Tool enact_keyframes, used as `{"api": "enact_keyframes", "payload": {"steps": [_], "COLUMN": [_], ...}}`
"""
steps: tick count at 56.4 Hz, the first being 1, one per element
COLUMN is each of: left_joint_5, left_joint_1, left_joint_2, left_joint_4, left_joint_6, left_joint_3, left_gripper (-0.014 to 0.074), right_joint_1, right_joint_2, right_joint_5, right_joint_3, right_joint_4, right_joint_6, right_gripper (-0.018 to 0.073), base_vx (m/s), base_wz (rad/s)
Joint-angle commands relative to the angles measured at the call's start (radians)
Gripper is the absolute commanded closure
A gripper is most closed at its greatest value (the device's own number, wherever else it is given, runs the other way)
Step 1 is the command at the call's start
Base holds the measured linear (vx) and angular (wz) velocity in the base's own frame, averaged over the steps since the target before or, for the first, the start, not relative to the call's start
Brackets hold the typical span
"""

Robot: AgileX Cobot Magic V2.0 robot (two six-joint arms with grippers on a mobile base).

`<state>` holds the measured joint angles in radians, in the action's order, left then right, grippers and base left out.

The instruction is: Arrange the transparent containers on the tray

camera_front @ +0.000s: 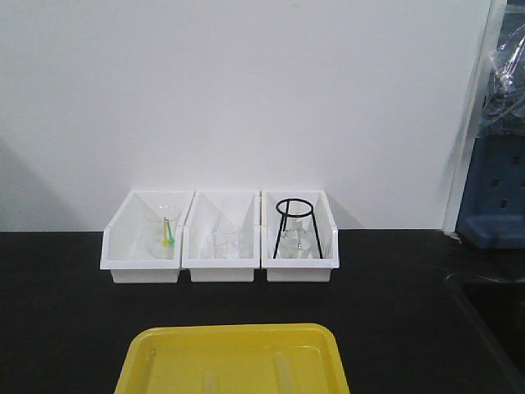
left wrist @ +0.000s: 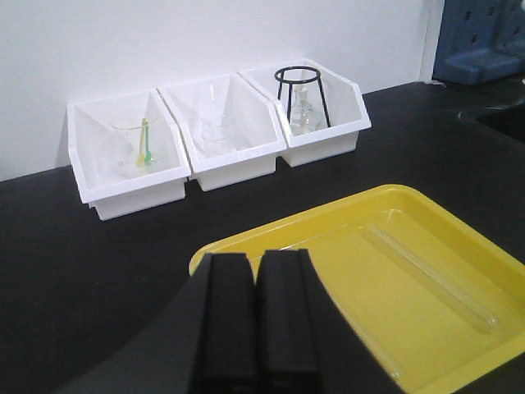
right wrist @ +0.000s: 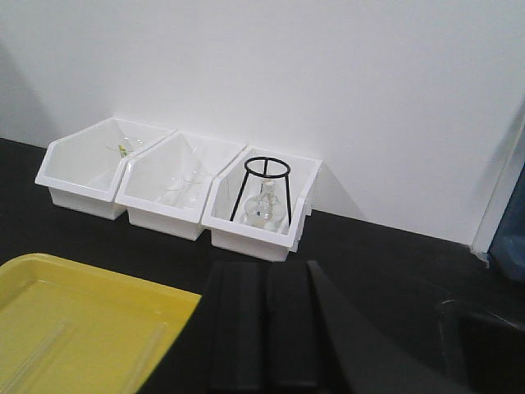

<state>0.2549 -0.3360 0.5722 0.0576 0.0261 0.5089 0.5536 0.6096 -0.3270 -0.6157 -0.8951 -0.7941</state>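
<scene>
The yellow tray (camera_front: 234,331) lies at the near edge of the black counter. Two clear test tubes lie flat in it, side by side and faint: one to the right (camera_front: 283,373) and one nearer the middle (camera_front: 212,382). In the left wrist view one tube (left wrist: 435,275) runs along the tray's (left wrist: 328,212) right half. My left gripper (left wrist: 256,263) is shut and empty above the tray's near left corner. The right wrist view shows a tube (right wrist: 152,349) near the tray's (right wrist: 107,277) right rim. My right gripper (right wrist: 264,271) is shut and empty over the counter, just right of the tray.
Three white bins (camera_front: 221,238) stand in a row against the back wall, holding clear beakers, green and yellow stirrers (camera_front: 168,232) and a black wire stand (camera_front: 294,226) over a flask. A sink edge (camera_front: 484,308) and blue equipment (camera_front: 492,205) are at the right.
</scene>
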Motion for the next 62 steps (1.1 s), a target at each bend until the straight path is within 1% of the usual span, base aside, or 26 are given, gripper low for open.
{"api": "enact_keyframes", "payload": {"steps": [1, 9, 15, 21, 30, 38, 44, 48, 62], "left_joint_5": [-0.075, -0.075, -0.106, -0.170, -0.255, -0.261, -0.281, -0.244, -0.235], "left_joint_1": [-0.006, -0.005, 0.006, 0.033, 0.126, 0.207, 0.247, 0.258, 0.258], "left_joint_2": [0.002, 0.002, -0.032, -0.126, -0.317, -0.496, -0.603, -0.587, -0.583], "left_joint_4": [0.002, -0.002, -0.084, -0.106, -0.100, -0.078, -0.075, -0.079, -0.076], "left_joint_6": [-0.002, -0.002, -0.001, -0.002, -0.003, -0.004, -0.006, -0.007, -0.004], "left_joint_3": [0.029, 0.028, 0.010, -0.078, -0.285, -0.447, -0.540, -0.537, -0.537], "left_gripper": [0.0602, 0.0602, 0.0602, 0.0602, 0.0602, 0.0602, 0.0602, 0.0602, 0.0602], "right_joint_1": [-0.004, -0.004, -0.004, -0.004, -0.004, -0.004, -0.004, -0.004, -0.004], "right_joint_2": [0.000, 0.000, 0.000, 0.000, 0.000, 0.000, 0.000, 0.000, 0.001], "right_joint_5": [0.048, 0.048, 0.048, 0.048, 0.048, 0.048, 0.048, 0.048, 0.053], "right_joint_3": [-0.028, -0.028, -0.028, -0.028, -0.028, -0.028, -0.028, -0.028, -0.028], "right_joint_4": [-0.037, -0.037, -0.037, -0.038, -0.038, -0.038, -0.038, -0.038, -0.045], "right_joint_6": [-0.001, -0.001, -0.001, -0.001, -0.001, 0.000, 0.000, 0.000, 0.000], "right_gripper": [0.0568, 0.0568, 0.0568, 0.0568, 0.0568, 0.0568, 0.0568, 0.0568, 0.0568], "base_vx": [0.00, 0.00, 0.00, 0.00, 0.00, 0.00, 0.00, 0.00, 0.00], "base_wz": [0.00, 0.00, 0.00, 0.00, 0.00, 0.00, 0.00, 0.00, 0.00]}}
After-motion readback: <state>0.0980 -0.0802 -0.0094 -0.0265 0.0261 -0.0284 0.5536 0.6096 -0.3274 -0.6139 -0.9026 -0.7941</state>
